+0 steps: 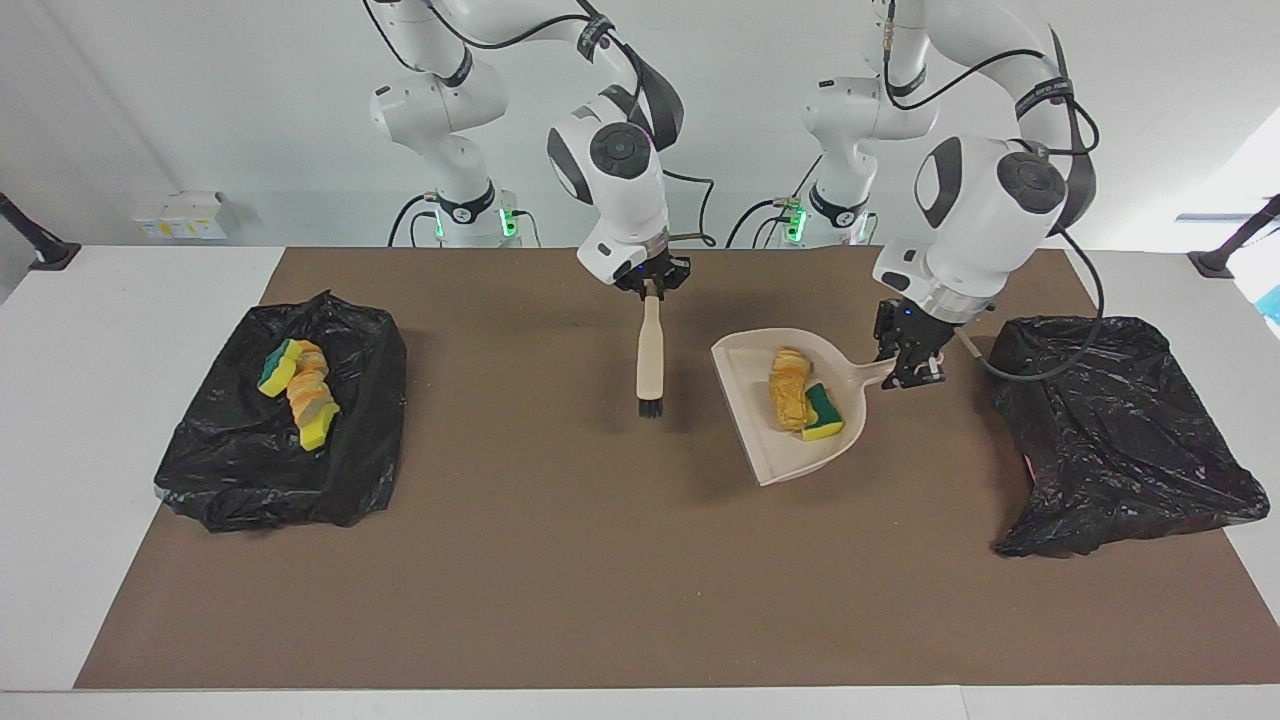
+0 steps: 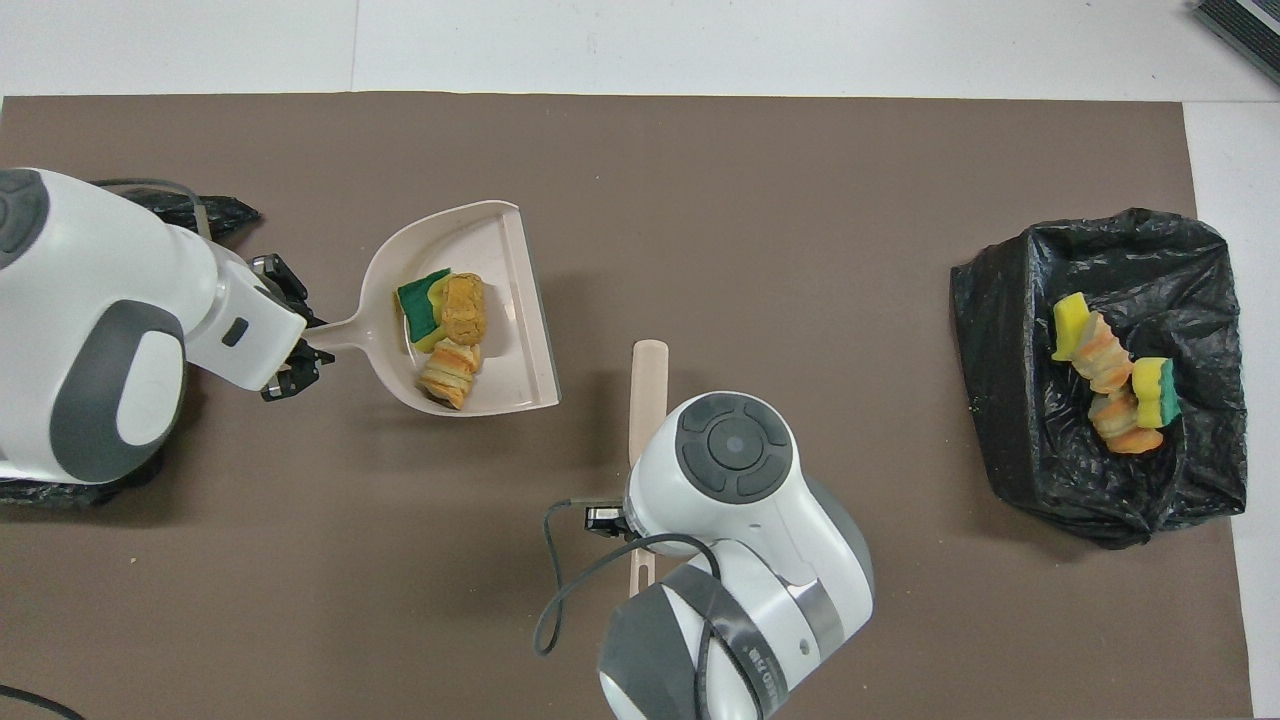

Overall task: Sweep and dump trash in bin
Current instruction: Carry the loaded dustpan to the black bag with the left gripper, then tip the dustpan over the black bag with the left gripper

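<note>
Right of centre in the facing view, the left gripper is clamping the dustpan handle, carrying one sponge chunk and two bread pieces level toward the black bin bag, while the right gripper, closed on the brush, is hanging clear.

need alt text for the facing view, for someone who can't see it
The left gripper holds a dustpan of bread chunks and a sponge raised beside a black bag. The right gripper holds a brush roughly level mid-table. A second bag holds more chunks.
</note>
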